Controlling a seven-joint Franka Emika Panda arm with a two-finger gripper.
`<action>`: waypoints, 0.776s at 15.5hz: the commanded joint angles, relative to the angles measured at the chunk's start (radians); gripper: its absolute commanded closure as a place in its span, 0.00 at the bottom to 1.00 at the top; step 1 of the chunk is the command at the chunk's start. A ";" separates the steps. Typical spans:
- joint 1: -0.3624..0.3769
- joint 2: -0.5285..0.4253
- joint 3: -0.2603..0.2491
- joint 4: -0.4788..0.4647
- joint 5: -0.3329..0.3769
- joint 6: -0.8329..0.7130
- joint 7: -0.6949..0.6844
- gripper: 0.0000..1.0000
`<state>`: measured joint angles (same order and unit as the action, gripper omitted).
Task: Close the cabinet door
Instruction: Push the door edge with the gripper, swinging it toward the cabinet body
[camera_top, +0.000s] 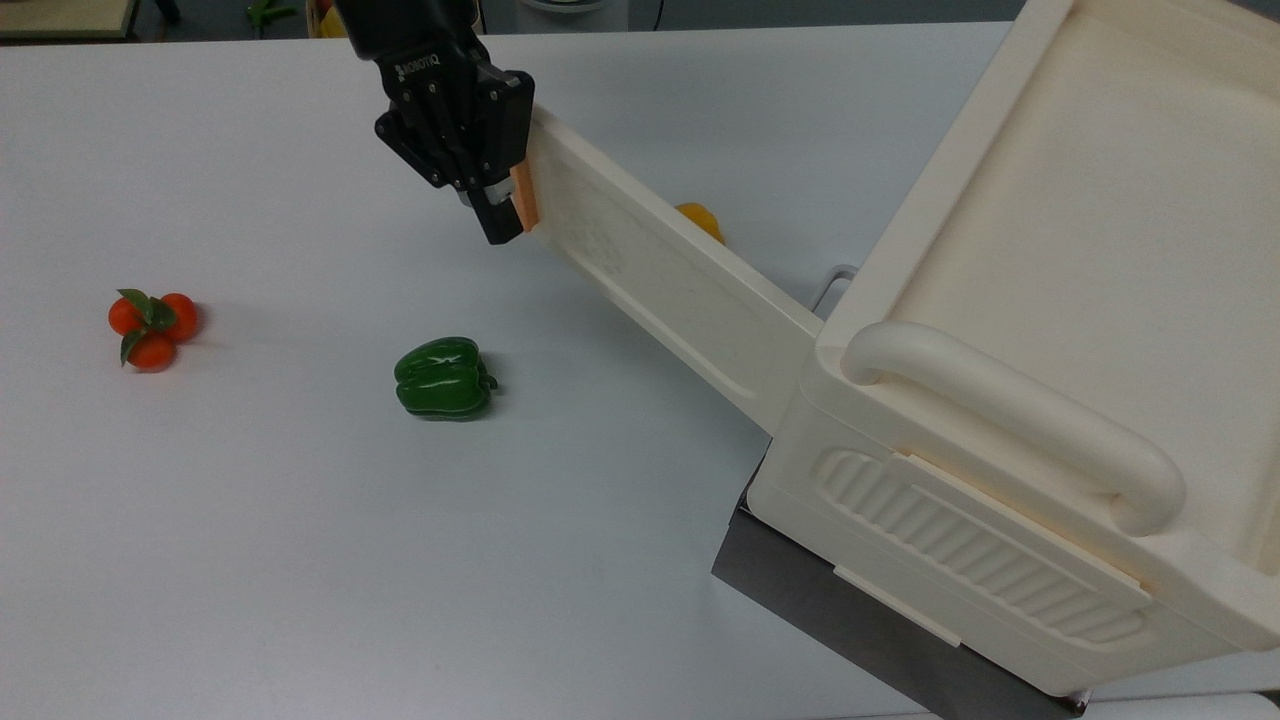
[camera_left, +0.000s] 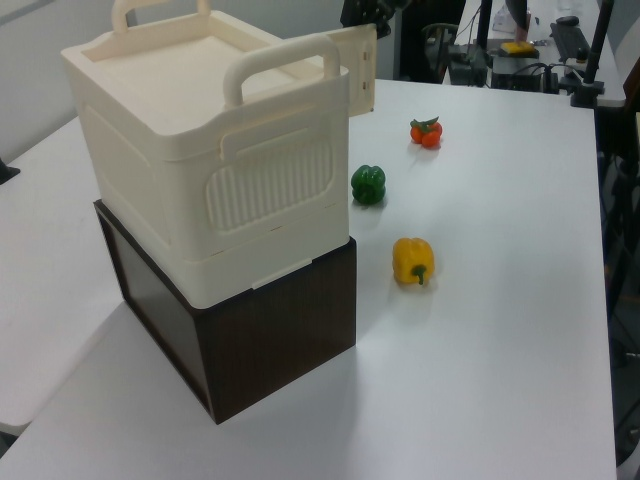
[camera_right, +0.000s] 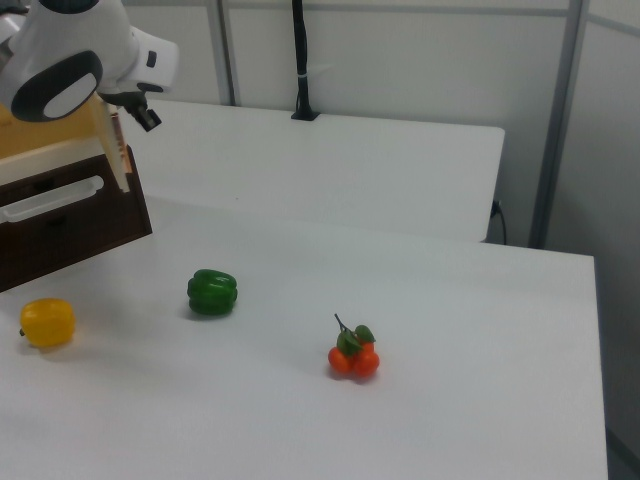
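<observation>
The cabinet door (camera_top: 660, 270) stands swung wide open from the cabinet (camera_top: 1050, 400), reaching toward 10 o'clock in the top view, with the gripper (camera_top: 497, 205) against its copper-orange handle (camera_top: 522, 198); the gripper is shut and presses on the handle without holding it. The push appears to be starting, and the next move calls for sweeping the door's free end toward 1 o'clock, round to the cabinet front. A yellow pepper (camera_top: 699, 218) on the table (camera_top: 250, 500) is half hidden behind the door.

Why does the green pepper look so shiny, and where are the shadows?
In the top view, the green pepper carries white glare patches from overhead light, and soft shadows lie on the table beneath it and the cabinet door; in the right view, shadows under the fruit are faint.
</observation>
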<state>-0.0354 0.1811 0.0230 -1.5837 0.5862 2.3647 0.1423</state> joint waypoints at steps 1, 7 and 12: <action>-0.001 -0.023 -0.003 -0.015 0.009 -0.085 0.002 1.00; 0.005 -0.041 0.001 -0.010 0.006 -0.234 0.000 1.00; -0.001 -0.063 0.031 -0.009 0.001 -0.326 -0.004 1.00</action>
<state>-0.0347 0.1493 0.0347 -1.5776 0.5861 2.0988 0.1421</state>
